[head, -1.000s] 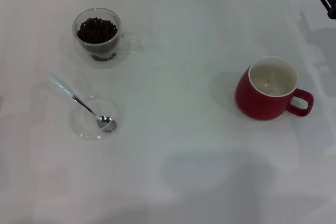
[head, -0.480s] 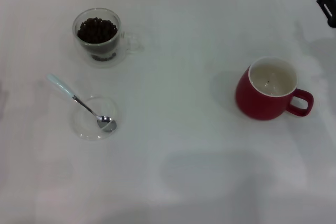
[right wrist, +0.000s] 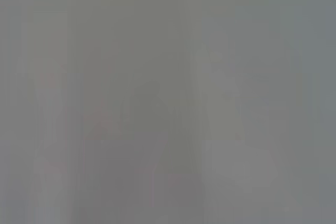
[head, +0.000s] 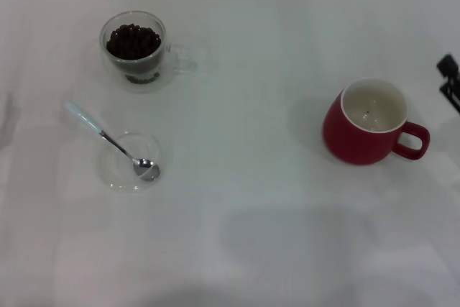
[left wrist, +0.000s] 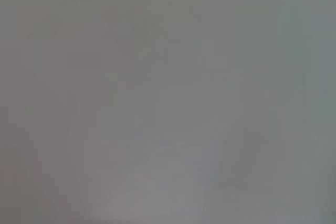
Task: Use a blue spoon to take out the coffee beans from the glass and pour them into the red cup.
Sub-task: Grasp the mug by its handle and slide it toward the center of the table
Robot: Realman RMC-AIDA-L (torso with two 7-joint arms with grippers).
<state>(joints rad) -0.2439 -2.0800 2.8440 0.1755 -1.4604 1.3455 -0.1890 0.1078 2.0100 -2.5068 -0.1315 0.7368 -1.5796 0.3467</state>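
The glass [head: 136, 49] with a clear side handle stands at the back left and holds the coffee beans [head: 133, 41]. The blue spoon [head: 111, 141] lies in front of it, its silver bowl resting in a flat clear round dish [head: 129, 161] and its pale blue handle pointing back and left. The red cup [head: 368, 122] stands at the right, cream-white inside, handle pointing right. My right gripper [head: 451, 83] shows only as a dark tip at the right edge, just right of the red cup. My left gripper is out of view. Both wrist views show only plain grey.
The white table [head: 244, 199] bears a broad soft shadow at the front centre. Nothing else stands on it besides the dish, glass, spoon and cup.
The right gripper's dark tip has moved down the right edge, from the far back corner toward the red cup. The glass, spoon and cup have not moved.
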